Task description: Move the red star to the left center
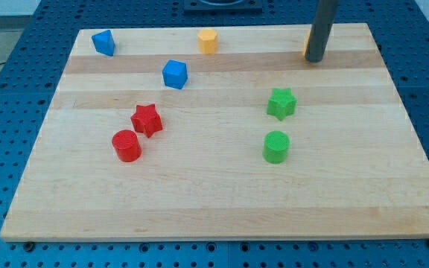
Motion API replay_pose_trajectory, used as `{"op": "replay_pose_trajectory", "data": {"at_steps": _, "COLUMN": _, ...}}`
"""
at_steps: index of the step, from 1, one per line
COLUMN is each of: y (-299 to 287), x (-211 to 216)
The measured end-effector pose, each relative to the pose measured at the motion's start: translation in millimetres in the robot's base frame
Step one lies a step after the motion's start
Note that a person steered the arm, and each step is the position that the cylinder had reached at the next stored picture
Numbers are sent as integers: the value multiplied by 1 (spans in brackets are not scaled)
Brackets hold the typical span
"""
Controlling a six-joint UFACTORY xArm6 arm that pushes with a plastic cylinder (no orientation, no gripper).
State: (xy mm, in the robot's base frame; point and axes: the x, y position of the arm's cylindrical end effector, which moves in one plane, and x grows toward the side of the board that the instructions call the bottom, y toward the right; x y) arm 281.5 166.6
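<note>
Nearest, red cylinder touching red star at the board's left of centre, green cylinder and green star rightward, blue blocks beyond, farthest my tip, no pincer fitted, against a half-hidden orange block.

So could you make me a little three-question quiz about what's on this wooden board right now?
1. True or false: the red star lies right beside the red cylinder.
2. Which block is partly hidden behind the rod above my tip? A) a green one B) a yellow-orange one C) a blue one
3. Fill in: below the green star stands the green ____.

Key:
1. True; the cylinder sits just below and to the view's left of the star.
2. B; my tip rests near the board's top right, far from the red star.
3. cylinder
</note>
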Motion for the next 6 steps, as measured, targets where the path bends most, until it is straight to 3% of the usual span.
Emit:
{"op": "replay_pose_trajectory", "data": {"at_steps": 2, "y": 8, "x": -7}}
{"op": "replay_pose_trajectory", "data": {"at_steps": 4, "y": -112, "x": 11}}
{"op": "replay_pose_trajectory", "data": {"at_steps": 6, "y": -211, "x": 146}}
